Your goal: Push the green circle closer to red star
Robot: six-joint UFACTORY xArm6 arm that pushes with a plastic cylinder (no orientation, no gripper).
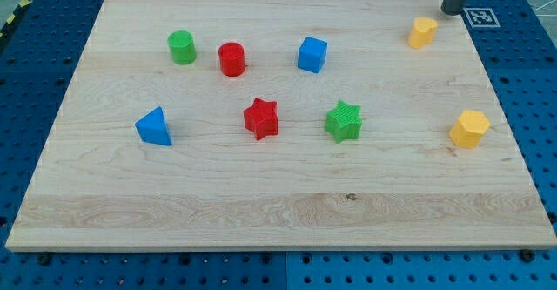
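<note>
The green circle [182,47] stands near the view's upper left of the wooden board [278,212]. The red star [261,118] lies near the board's middle, below and to the right of the green circle. A red circle [231,59] stands between them, just right of the green circle. My tip [452,10] is at the board's top right corner, far from both blocks, next to a small yellow block [422,32].
A blue cube [312,54] sits right of the red circle. A green star [344,121] lies right of the red star. A blue triangle [154,126] is at the left. A yellow hexagon [469,129] is at the right edge.
</note>
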